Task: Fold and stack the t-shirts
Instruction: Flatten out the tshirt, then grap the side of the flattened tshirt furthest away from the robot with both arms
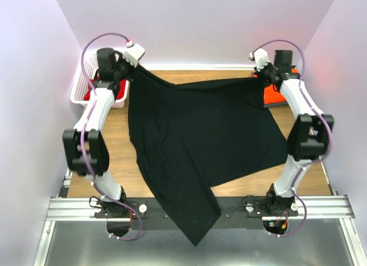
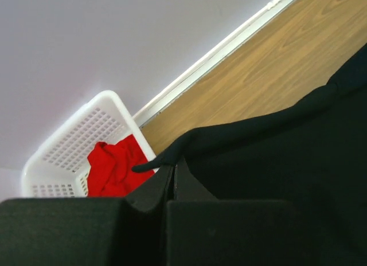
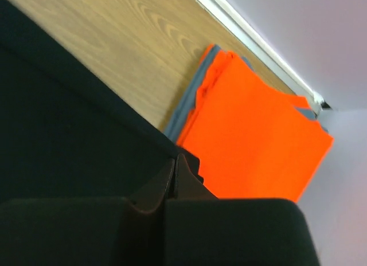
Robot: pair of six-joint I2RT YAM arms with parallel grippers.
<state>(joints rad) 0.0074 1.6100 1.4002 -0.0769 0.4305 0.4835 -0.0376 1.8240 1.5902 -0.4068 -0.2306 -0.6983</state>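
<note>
Top external, black t-shirt (image 1: 200, 128) stretched crosswise, one corner pointing nearward

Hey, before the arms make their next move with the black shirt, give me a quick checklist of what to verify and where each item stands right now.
1. Grip: left tool shut on the far edge of the black t-shirt: ok.
2. Grip: right tool shut on that same edge: ok.
3. All of the black t-shirt on the table: not ok, a corner hangs over the near edge.
4. Cloth free of wrinkles: not ok, folds run down its left half.
5. Folded orange t-shirt clear of the black cloth: cannot tell.
6. Basket emptied: not ok, the red t-shirt lies crumpled in the white basket.
</note>
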